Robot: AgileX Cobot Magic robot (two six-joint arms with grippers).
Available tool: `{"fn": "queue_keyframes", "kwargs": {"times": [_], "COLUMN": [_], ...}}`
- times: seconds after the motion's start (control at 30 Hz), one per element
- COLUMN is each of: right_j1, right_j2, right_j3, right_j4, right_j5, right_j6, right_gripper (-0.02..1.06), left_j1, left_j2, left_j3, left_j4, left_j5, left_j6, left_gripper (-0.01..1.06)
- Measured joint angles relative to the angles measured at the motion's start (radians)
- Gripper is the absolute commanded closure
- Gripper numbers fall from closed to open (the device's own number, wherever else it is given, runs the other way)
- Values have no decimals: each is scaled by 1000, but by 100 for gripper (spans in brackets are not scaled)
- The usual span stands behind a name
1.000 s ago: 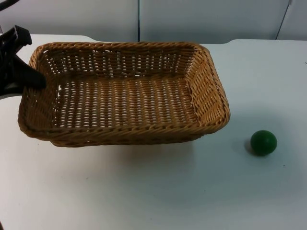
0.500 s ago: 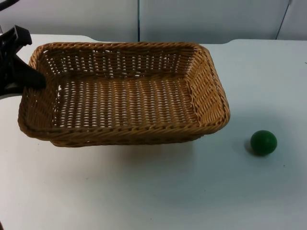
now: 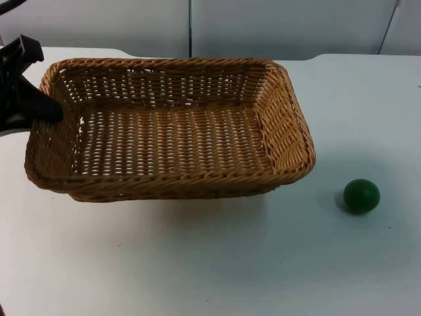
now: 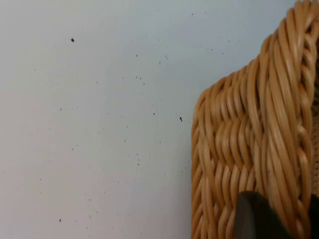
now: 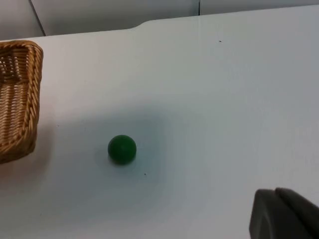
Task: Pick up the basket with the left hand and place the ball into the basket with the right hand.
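The left pincer point(image 3: 47, 108) grips the basket point(image 3: 171, 128) by the rim of its left wall, a fingertip point(image 4: 254, 216) pressed against the weave on each side. The basket appears lifted a little off the tabletop point(image 3: 197, 263), near the far edge. The ball point(image 3: 361, 195) lies on the tabletop toward the right edge, well apart from the basket. The right pincer point(image 5: 284, 214) hovers above and behind the ball; it is shut. To do the pick well, it should come straight down over the ball, jaws wide, close gently at the ball's widest part so it does not roll away, while the left arm holds the basket level.
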Motion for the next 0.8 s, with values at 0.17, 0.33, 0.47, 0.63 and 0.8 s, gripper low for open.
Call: {"fn": "queue_keyframes", "kwargs": {"times": [0.17, 0.33, 0.47, 0.63, 0.8], "right_j1": [0, 0, 0, 2, 67], "right_j2": [151, 470, 712, 1091, 1362], "right_j3": [-4, -36, -76, -191, -302], "right_j4": [-72, -84, -81, -63, -61], "right_j5": [-16, -174, -285, -366, -407], "right_j6": [0, 0, -6, -19, -46], "right_gripper": [105, 105, 104, 77, 53], "left_j1": [0, 0, 0, 0, 0], "left_j2": [0, 0, 0, 0, 0], "left_j3": [0, 0, 0, 0, 0], "left_j4": [0, 0, 0, 0, 0], "left_j5": [16, 28, 27, 27, 27], "left_j6": [0, 0, 0, 0, 0], "left_gripper": [105, 105, 105, 105, 105]}}
